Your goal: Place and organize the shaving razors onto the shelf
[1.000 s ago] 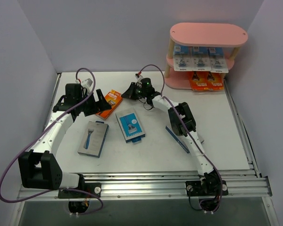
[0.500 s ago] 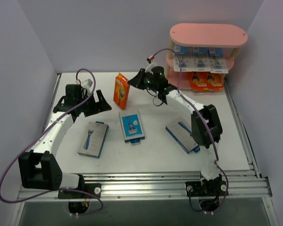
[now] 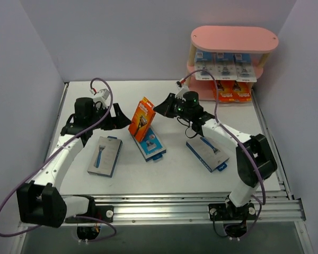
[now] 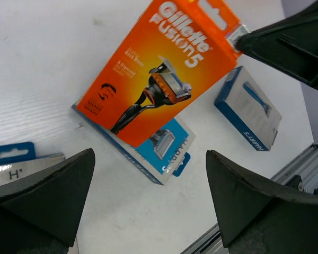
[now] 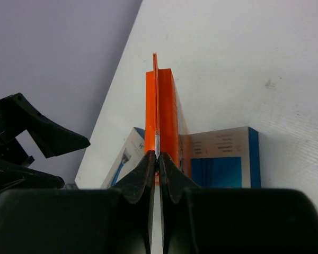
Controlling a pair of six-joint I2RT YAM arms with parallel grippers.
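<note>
Right wrist shows right claw (image 5: 157, 156) clamped, seemingly by its tab, on orange pack (image 5: 167, 108).

Left claw (image 3: 113, 117) spread wide, right claw (image 5: 157, 157) pinched tight

Top camera: high at 6 o'clock, facing 12 o'clock over worktop (image 3: 169, 177). Wrist cameras close; all share orange pack (image 4: 159, 69).
</note>
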